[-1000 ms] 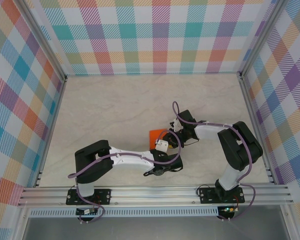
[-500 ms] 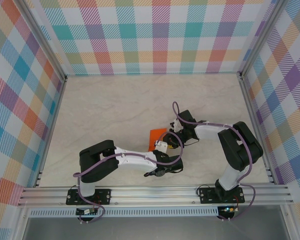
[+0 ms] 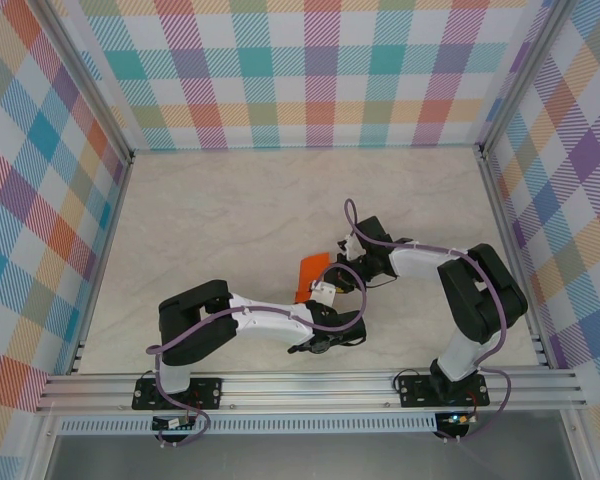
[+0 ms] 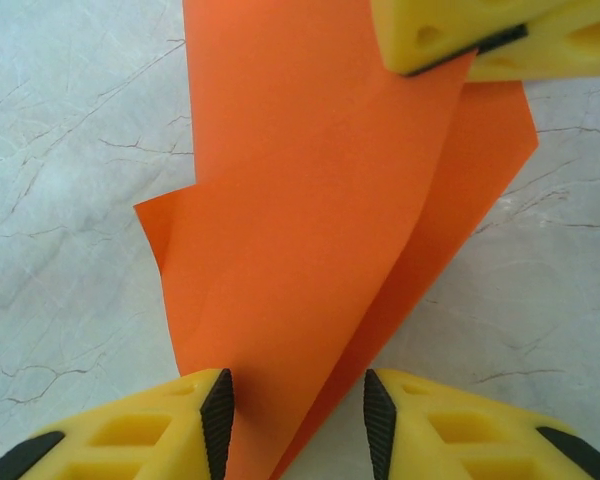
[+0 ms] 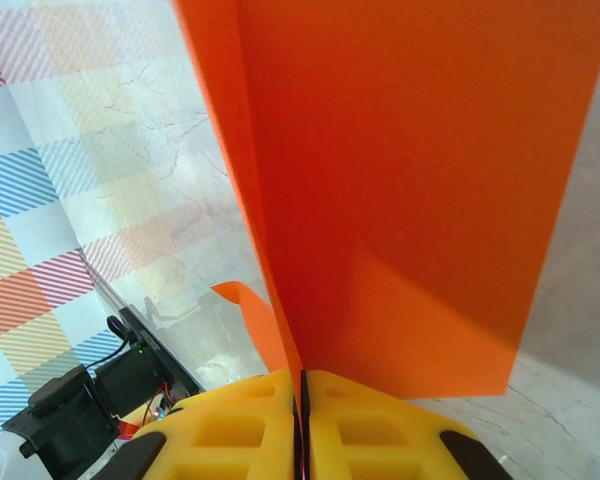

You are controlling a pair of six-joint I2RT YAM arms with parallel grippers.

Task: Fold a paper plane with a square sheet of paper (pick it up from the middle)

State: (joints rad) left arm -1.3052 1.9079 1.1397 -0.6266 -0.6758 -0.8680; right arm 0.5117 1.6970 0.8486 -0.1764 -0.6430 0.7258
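The square sheet of paper (image 3: pixel 308 274), bright orange and folded into a narrower creased shape, sits mid-table between both grippers. My right gripper (image 3: pixel 350 265) is shut on its right edge and holds that side up off the table. In the right wrist view the paper (image 5: pixel 420 180) rises straight out of the right gripper's (image 5: pixel 302 385) closed yellow fingers. In the left wrist view the paper (image 4: pixel 310 200) runs down between the left gripper's (image 4: pixel 298 405) open pads, with a gap on the right side. The right gripper (image 4: pixel 470 45) pinches the paper's top corner there.
The marble tabletop (image 3: pixel 230 210) is walled by plaid panels (image 3: pixel 310 70) at the back and both sides. An aluminium rail (image 3: pixel 310 385) carrying both arm bases runs along the near edge. The left arm's base and wiring (image 5: pixel 70 410) show low at the left.
The left arm slid a little to the right, towards the paper. The paper now looks narrower and more tilted up on its right side. The right gripper has stayed shut on it.
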